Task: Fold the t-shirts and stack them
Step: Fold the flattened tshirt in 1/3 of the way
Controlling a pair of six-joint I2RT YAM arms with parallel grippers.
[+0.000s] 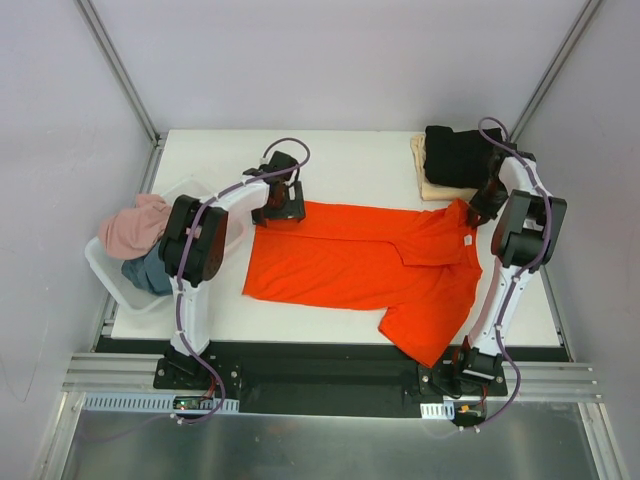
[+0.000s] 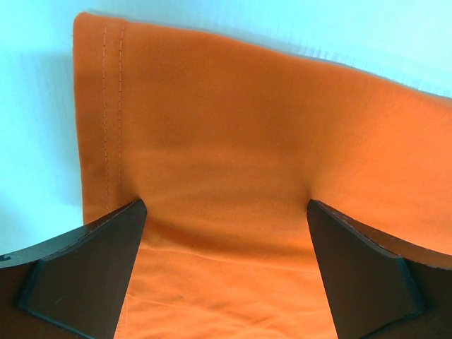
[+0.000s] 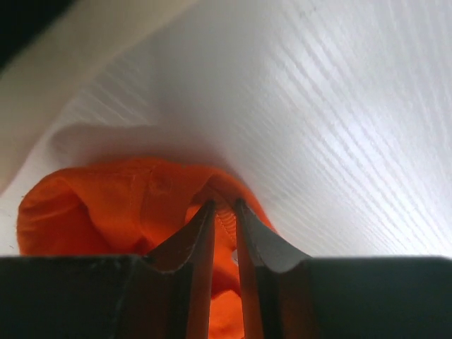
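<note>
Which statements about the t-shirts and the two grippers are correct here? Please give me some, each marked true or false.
1. The orange t-shirt lies on the table. True.
2. The left gripper is shut on the shirt. False: it is open, with orange cloth between its jaws.
3. The right gripper pinches orange cloth. True.
4. The black t-shirt lies in the white tub. False: it lies on a cream t-shirt at the table's far right corner; the tub holds a pink garment and a grey-blue garment.

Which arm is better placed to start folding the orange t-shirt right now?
The right: right fingers pinch the orange t-shirt at its edge; left fingers stand open over the cloth, gripping nothing.
</note>
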